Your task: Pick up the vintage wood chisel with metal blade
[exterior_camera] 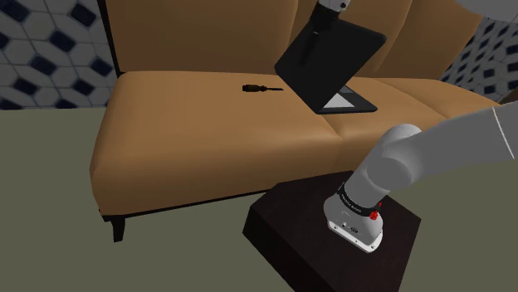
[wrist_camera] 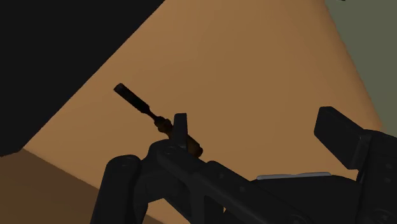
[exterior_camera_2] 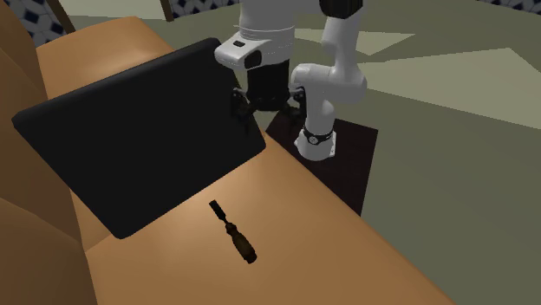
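The chisel (exterior_camera: pixel 255 87) lies flat on the tan sofa seat (exterior_camera: pixel 191 124), a small dark tool with a brown handle and a dark blade. In the second exterior view the chisel (exterior_camera_2: pixel 234 231) lies a little way out from the lower edge of the black laptop lid (exterior_camera_2: pixel 139 156). My gripper (exterior_camera_2: pixel 267 108) hangs above the seat beside the lid's corner, well short of the tool. In the wrist view the gripper (wrist_camera: pixel 257 127) is open, with nothing between its fingers. The chisel (wrist_camera: pixel 141 107) lies beyond the one fingertip (wrist_camera: pixel 181 124), which hides part of its handle.
An open black laptop (exterior_camera: pixel 332 62) stands on the sofa, its lid close beside the hand. The sofa backrest (exterior_camera: pixel 207 33) rises behind the chisel. My dark stand (exterior_camera: pixel 332 240) sits on the grey-green floor (exterior_camera: pixel 50 207) in front of the seat.
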Motion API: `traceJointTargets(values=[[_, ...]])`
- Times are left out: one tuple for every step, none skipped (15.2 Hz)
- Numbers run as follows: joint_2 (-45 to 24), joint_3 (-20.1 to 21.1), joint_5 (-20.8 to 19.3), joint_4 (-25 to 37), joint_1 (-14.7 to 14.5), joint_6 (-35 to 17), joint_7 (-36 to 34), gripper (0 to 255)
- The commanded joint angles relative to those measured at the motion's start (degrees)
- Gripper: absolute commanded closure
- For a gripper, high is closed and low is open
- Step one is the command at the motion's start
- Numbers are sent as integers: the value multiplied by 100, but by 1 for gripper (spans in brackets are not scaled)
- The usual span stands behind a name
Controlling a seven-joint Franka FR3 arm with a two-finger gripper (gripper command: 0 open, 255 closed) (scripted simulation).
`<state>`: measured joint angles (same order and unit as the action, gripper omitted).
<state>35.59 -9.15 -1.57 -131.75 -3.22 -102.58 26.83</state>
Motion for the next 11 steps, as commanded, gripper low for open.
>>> traceJointTargets(values=[[-325, -281, 6, 29, -127, -248, 650, 0], [-527, -414, 29, 86, -199, -362, 955, 0], [-737, -544, 62, 154, -273, -468, 1263, 0], [-955, -667, 107, 232, -347, -568, 1573, 0], [-1180, -786, 164, 322, -421, -660, 1886, 0], [-1412, -900, 232, 421, -495, -743, 2202, 0], [-1650, -1006, 312, 530, -566, -818, 2520, 0], [-1893, -1103, 404, 649, -634, -883, 2840, 0], [-2142, -1190, 507, 777, -694, -938, 3163, 0], [-2395, -1265, 620, 914, -748, -983, 3486, 0], [-2651, -1329, 741, 1059, -793, -1018, 3808, 0]])
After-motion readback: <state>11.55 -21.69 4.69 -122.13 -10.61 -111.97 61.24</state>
